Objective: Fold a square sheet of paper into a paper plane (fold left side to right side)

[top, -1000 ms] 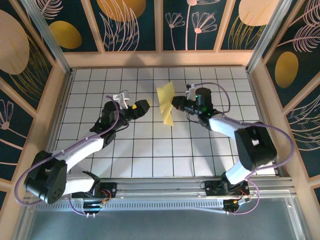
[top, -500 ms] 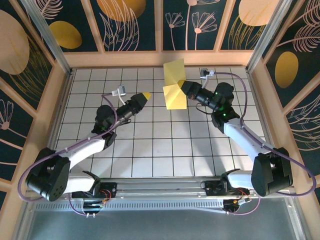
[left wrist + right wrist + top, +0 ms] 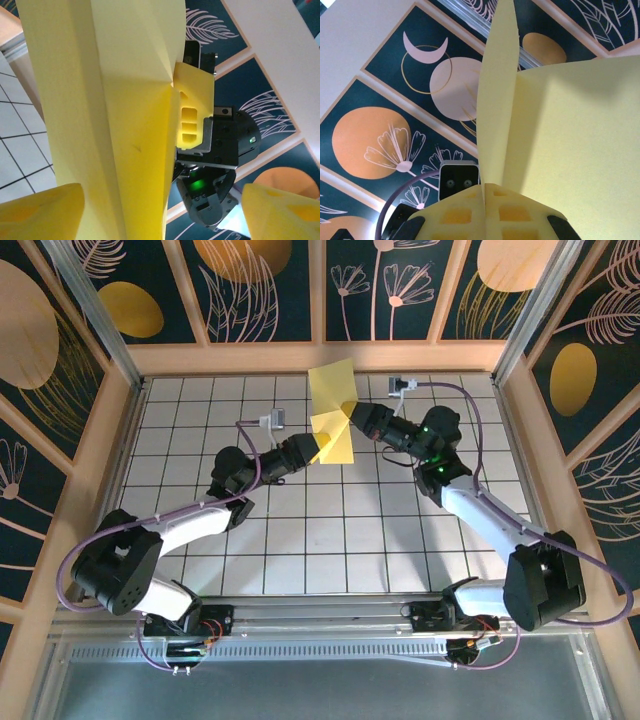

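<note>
Above the far middle of the counter (image 3: 300, 540): sheet (image 3: 332, 400) held in the air, second grip pending.

We find the right jaws clenched on one edge of the sheet, with two flaps rising from the pinch in the right wrist view. The left jaws stand released, one fingertip (image 3: 40, 212) on each side of the sheet; we cannot tell whether either pad touches it. We judge three hazards. Closing the left jaws off the crease would press in a stray, skewed fold. Releasing the right jaws before the left grip is firm would drop the sheet. Pulling the arms apart while both grip would tear thin paper.
</note>
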### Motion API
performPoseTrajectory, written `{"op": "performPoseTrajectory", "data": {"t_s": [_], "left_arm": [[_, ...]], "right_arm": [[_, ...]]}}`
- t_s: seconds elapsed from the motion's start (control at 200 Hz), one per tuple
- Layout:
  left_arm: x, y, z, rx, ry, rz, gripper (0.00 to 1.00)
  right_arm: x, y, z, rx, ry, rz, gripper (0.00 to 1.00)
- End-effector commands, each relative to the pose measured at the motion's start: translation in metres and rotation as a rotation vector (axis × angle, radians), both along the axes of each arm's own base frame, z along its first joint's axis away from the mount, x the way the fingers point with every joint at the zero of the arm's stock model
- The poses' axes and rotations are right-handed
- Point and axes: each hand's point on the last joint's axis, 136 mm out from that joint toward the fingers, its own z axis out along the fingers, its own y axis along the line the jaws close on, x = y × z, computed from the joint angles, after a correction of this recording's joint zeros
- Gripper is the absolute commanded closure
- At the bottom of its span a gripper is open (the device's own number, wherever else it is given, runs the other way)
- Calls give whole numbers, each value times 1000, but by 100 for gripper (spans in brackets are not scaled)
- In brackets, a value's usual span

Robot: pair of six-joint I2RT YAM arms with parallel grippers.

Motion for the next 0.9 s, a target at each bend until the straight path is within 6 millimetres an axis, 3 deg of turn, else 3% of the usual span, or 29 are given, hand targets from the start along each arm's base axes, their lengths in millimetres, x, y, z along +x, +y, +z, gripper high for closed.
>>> {"op": "performPoseTrajectory", "data": {"t_s": [0.0,0.385,0.711,0.816,0.896], "left_arm": [[-7,-1,24,-47,-78,-24,29],[-2,1,9,-3,-53,12,76],[0,3,0,144,-68,66,100],[3,6,-10,260,-78,98,100],[11,9,-28,407,-49,134,100]], "right_arm": [[-6,5,19,36,-51,29,100],[-6,5,12,27,-36,30,99],[-3,-5,-2,-87,-50,-62,75],[4,-18,-16,-203,-54,-169,64],[11,-35,-32,-324,-53,-275,56]]}}
